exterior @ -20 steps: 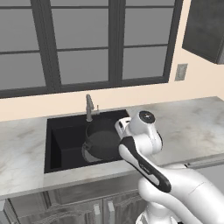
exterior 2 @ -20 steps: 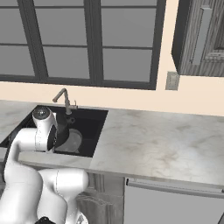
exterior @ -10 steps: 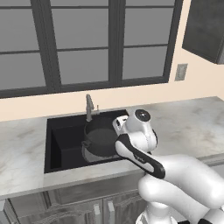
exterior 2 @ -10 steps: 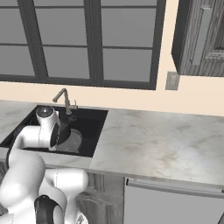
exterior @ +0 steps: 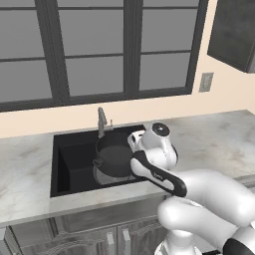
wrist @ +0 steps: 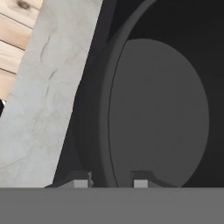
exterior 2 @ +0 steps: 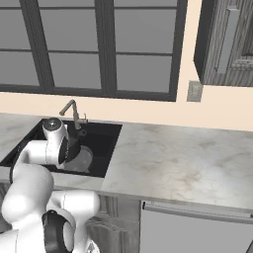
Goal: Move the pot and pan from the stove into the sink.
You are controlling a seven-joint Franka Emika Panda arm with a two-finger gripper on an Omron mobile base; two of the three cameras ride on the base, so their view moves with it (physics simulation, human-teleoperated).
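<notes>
The pot (exterior: 114, 155), dark grey and round, hangs tilted over the right half of the black sink (exterior: 72, 164). My gripper (exterior: 131, 147) is shut on its rim at the side nearest the counter. In the hand view the pot (wrist: 157, 113) shows its inside, and the gripper (wrist: 111, 181) has one fingertip on each side of the wall. From the right base view the pot (exterior 2: 81, 159) sits low inside the sink (exterior 2: 106, 141), just past my gripper (exterior 2: 74, 148). The pan and the stove are out of view.
A slim grey faucet (exterior: 101, 121) stands at the back of the basin, close behind the pot, also seen as the faucet (exterior 2: 69, 107). Pale marble counter (exterior: 214, 137) runs to the right of the sink. Windows line the wall behind.
The pot stays gripped over the sink and has risen only slightly. My hand has edged a little towards the faucet, and the arm's elbow has swung.
</notes>
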